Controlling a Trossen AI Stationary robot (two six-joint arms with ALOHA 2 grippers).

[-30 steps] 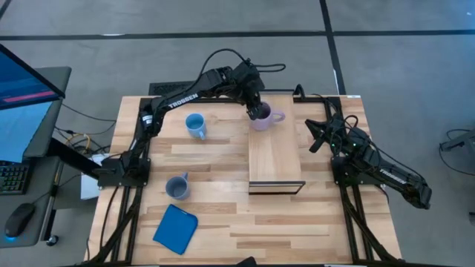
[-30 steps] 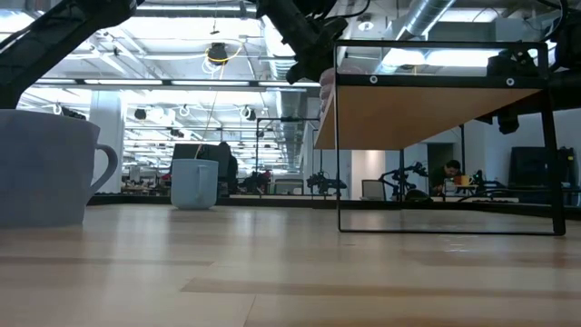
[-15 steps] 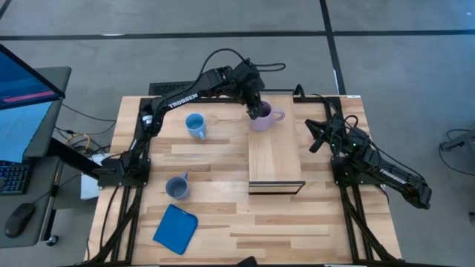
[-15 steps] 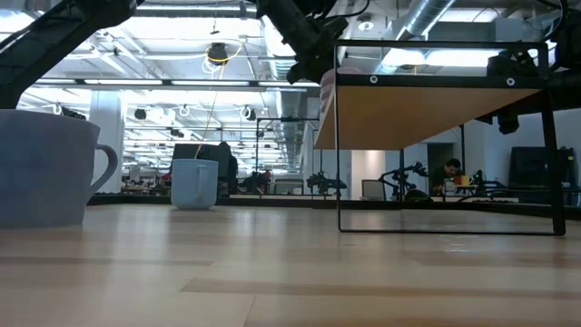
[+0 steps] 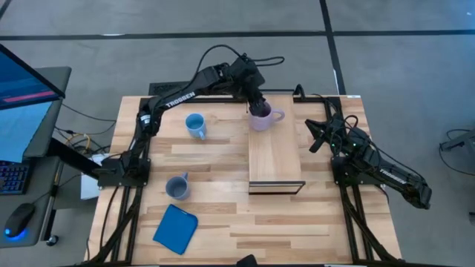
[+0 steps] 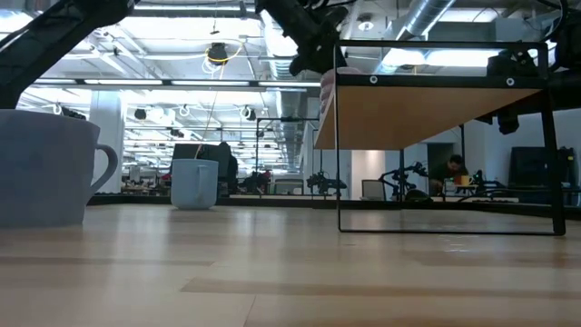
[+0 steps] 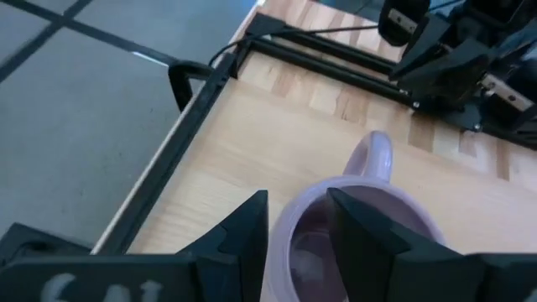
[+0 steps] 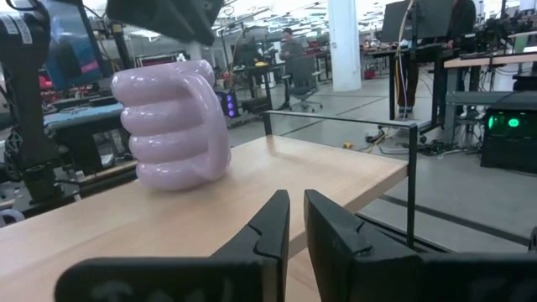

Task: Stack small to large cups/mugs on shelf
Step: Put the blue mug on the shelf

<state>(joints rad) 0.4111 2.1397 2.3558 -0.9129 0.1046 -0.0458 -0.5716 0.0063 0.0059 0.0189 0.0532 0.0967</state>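
1. Purple mug (image 5: 260,119) sits upright on the far end of the shelf (image 5: 274,152), with its handle pointing toward my right arm's side.
2. My left gripper (image 5: 254,108) is right over that mug. Its fingers (image 7: 357,231) are spread a little, one outside the rim and one inside the cup. I see gaps on both sides of the rim, so it is not squeezing the mug.
3. Off the shelf, the bright blue mug (image 5: 195,125) stands on the table (image 5: 215,222), on my left arm's side, near the far edge.
4. The grey-blue mug (image 5: 177,186) stands nearer to me on that same side, well apart from the bright one.
5. A flat blue pad (image 5: 176,228) lies near the front edge, just past the grey-blue mug.
6. My right gripper (image 8: 294,220) waits beside the shelf. Its fingers are nearly touching and hold nothing.
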